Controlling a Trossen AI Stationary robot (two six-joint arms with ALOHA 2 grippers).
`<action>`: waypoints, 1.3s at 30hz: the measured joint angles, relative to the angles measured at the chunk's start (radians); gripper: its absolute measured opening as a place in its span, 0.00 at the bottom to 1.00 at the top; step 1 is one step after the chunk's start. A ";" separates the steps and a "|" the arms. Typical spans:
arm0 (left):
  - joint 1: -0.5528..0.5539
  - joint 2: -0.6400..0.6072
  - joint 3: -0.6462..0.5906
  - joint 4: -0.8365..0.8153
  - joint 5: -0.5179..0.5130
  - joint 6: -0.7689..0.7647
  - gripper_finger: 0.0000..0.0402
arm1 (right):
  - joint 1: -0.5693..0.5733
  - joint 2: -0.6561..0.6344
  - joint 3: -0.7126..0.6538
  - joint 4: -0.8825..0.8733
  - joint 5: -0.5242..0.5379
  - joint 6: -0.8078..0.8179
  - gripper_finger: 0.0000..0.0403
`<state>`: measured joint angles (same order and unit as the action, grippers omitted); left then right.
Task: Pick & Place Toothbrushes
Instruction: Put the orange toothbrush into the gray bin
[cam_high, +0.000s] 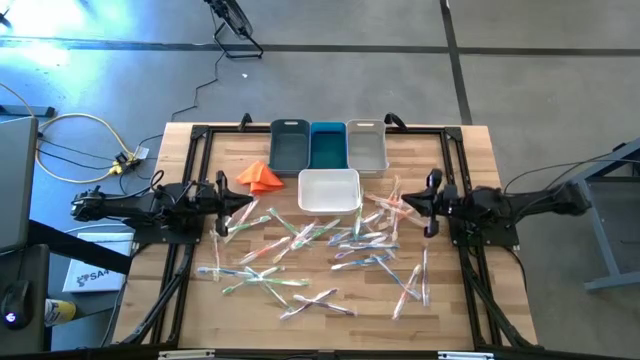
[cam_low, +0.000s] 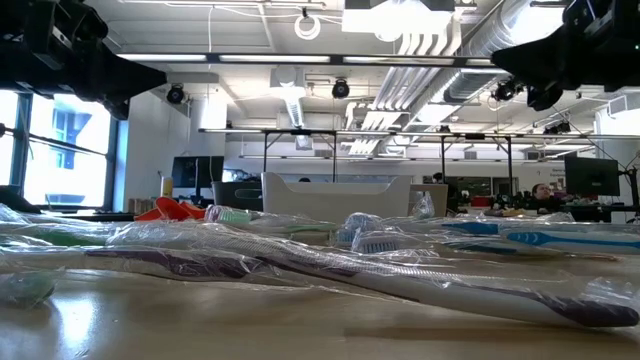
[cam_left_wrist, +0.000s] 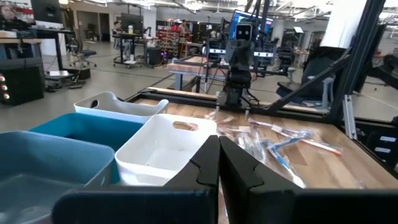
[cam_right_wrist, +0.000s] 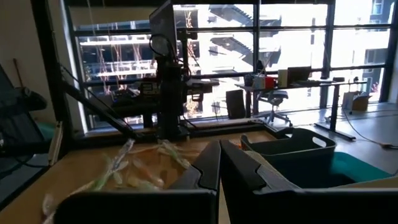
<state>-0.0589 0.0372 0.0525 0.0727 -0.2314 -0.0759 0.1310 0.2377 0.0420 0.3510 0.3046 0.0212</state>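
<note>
Several toothbrushes (cam_high: 300, 250) in clear wrappers lie scattered flat on the wooden table (cam_high: 460, 150), with green, blue, pink and whitish handles; more toothbrushes (cam_left_wrist: 280, 140) show in the left wrist view. My left gripper (cam_high: 250, 203) is shut and empty, held level above the table's left side. My right gripper (cam_high: 398, 206) is shut and empty, held level above the right side. Both point toward the table's middle, above the toothbrushes and clear of them. In the wrist views the left gripper (cam_left_wrist: 219, 163) and the right gripper (cam_right_wrist: 220, 167) have their fingertips together.
A white bin (cam_high: 329, 190) stands at the table's middle back. Behind it stand a dark grey bin (cam_high: 290, 145), a teal bin (cam_high: 327, 145) and a light grey bin (cam_high: 366, 146) in a row. An orange folded cloth (cam_high: 259, 177) lies left of the white bin.
</note>
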 joint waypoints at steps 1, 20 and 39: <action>0.000 0.000 0.000 0.000 0.000 0.001 0.00 | 0.000 0.021 0.009 0.004 0.015 0.000 0.01; 0.000 0.000 0.000 -0.001 -0.003 0.003 0.00 | 0.000 0.329 0.141 -0.002 0.151 0.011 0.01; 0.000 0.000 0.001 -0.001 -0.005 -0.004 0.00 | 0.000 0.495 0.153 0.028 0.325 0.097 0.01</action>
<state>-0.0591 0.0368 0.0532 0.0719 -0.2361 -0.0803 0.1310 0.7329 0.1955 0.3788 0.6296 0.1185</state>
